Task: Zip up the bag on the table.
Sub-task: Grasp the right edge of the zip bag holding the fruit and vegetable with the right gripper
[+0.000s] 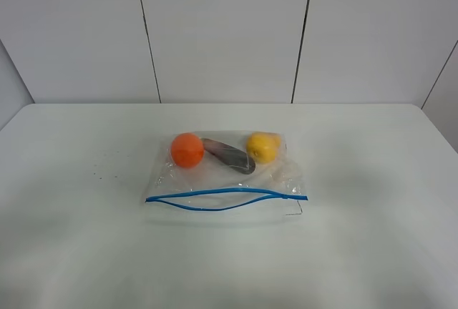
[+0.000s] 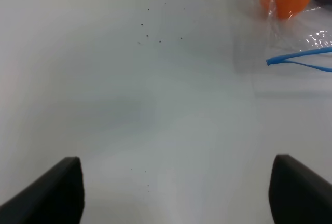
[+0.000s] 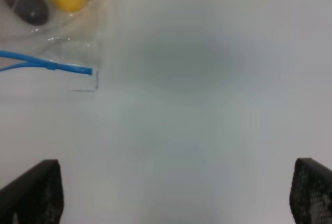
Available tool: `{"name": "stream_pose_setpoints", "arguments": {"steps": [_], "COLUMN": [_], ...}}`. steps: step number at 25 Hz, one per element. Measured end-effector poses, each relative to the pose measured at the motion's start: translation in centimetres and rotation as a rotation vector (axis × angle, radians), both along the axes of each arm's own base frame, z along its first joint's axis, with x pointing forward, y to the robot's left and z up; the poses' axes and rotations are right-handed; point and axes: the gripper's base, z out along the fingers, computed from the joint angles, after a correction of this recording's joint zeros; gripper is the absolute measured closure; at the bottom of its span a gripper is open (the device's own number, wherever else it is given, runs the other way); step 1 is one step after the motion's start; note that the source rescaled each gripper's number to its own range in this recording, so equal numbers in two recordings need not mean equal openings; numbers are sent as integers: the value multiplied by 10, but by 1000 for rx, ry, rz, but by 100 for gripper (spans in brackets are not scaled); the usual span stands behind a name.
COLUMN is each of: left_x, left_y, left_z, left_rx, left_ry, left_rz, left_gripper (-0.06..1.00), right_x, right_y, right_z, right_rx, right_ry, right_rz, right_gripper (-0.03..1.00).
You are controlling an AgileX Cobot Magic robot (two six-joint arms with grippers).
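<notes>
The clear plastic bag (image 1: 215, 179) lies flat in the middle of the white table (image 1: 372, 180). Inside it are an orange ball (image 1: 187, 149), a dark oblong item (image 1: 229, 156) and a yellow fruit (image 1: 262, 146). Its blue zip strip (image 1: 229, 196) runs along the near edge, and its two strands stand apart in the middle. Neither arm shows in the high view. My left gripper (image 2: 176, 198) is open over bare table, left of the bag's left zip end (image 2: 298, 57). My right gripper (image 3: 171, 198) is open over bare table, right of the right zip end (image 3: 57, 66).
A few dark specks (image 1: 100, 174) mark the table left of the bag. A white panelled wall (image 1: 222, 30) stands behind the table's far edge. The table runs wide on both sides of the bag.
</notes>
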Motion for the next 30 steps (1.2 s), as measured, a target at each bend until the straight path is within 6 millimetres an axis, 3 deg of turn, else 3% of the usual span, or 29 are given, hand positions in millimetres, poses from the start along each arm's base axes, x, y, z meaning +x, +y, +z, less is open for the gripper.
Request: {"name": "stream_pose_setpoints", "arguments": {"steps": [3,7,13,16,22,30], "left_x": [0,0,0,0,0,0], "left_y": [0,0,0,0,0,0], "left_z": [0,0,0,0,0,0], "left_rx": [0,0,0,0,0,0], "left_ry": [0,0,0,0,0,0], "left_rz": [0,0,0,0,0,0], "left_gripper": [-6,-6,-6,-6,-6,-6], "right_x": [42,100,179,211,251,271], "right_y": [5,7,8,9,19,38], "right_z": [7,0,-37,-68,-125,-174], "right_rx": [52,81,77,62,131,388], "right_ry": [141,300,459,526,635,667], "right_rz": [15,14,24,66,169,288], "right_gripper": [0,0,0,0,0,0]}}
